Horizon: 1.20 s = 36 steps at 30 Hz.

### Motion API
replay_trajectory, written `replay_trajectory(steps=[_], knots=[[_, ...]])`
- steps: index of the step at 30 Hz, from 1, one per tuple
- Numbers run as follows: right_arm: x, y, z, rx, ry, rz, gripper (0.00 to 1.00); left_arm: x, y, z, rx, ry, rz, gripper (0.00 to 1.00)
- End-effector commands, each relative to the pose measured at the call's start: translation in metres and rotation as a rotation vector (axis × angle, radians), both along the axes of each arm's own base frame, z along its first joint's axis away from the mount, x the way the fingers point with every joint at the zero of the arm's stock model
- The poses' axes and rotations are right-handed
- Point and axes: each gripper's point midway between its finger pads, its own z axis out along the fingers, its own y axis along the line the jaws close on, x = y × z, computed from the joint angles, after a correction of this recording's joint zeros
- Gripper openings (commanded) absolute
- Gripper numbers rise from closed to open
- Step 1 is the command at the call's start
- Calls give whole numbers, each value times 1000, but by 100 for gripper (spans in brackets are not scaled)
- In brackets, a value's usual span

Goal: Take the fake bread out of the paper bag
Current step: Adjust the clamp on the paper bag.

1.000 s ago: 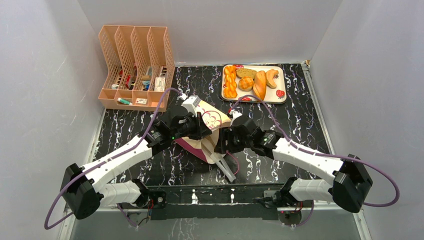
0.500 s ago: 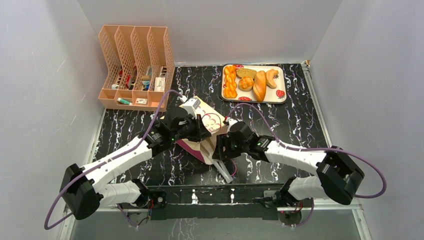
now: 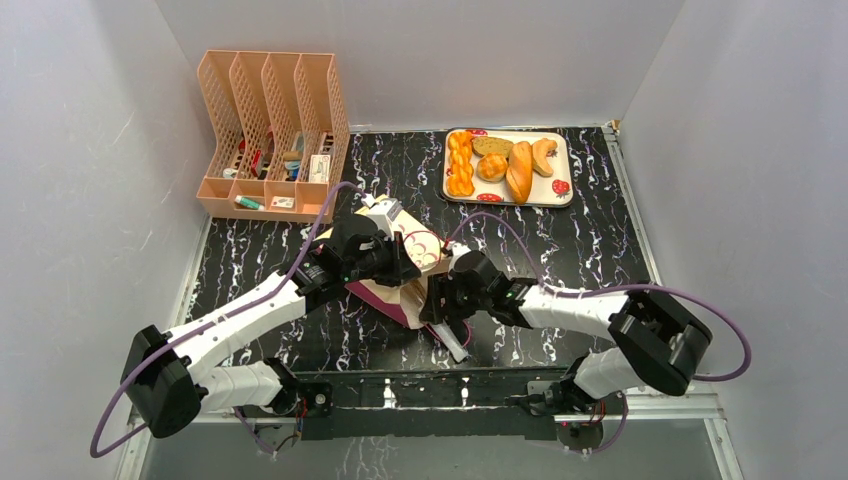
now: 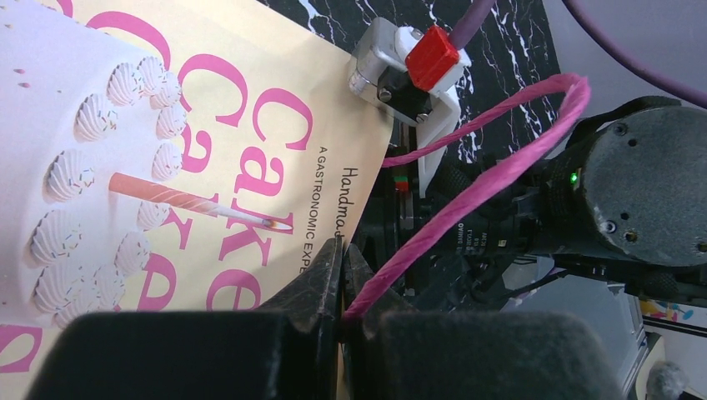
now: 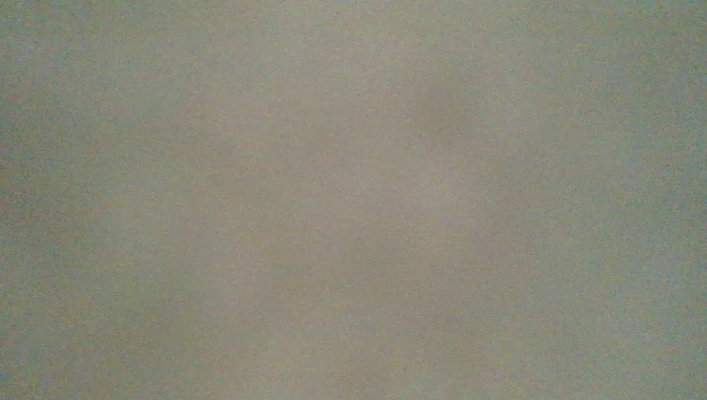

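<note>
Top view: paper bag (image 3: 415, 240) lying mid-table (image 3: 600, 250) between both arms; bread (image 3: 505, 165) on the tray (image 3: 560, 190) at the far side, well apart from the bag; file rack (image 3: 270, 130) far left. Left gripper (image 3: 410, 268) at the bag's rim; right gripper (image 3: 440, 305) at the bag, fingers hidden. Left wrist view: fingers (image 4: 325, 279) pinched tight on the bag's edge, pink cord handle (image 4: 483, 179) just beside. Right wrist view: blank grey-beige; its opening cannot be told.

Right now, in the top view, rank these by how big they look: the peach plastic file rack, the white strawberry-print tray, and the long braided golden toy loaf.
Largest: peach plastic file rack
Middle: white strawberry-print tray
Smallest: long braided golden toy loaf
</note>
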Motion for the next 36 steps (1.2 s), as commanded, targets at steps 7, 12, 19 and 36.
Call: replay_trajectory(steps=[7,12,19,36], knots=[[-3,2,-21,-13,-22,2,60,-1,-7,13,-56,-15,-12,0],[-1,-1,-24,-30,-34,-13,59,-1,-6,10,-52,-11,-7,0],[3,-19,-22,-90,-51,-93,41,0,-5,6,-40,-11,-6,0],[-31,-3,55,123,42,0,13,1,2,3,-54,-66,14,0]])
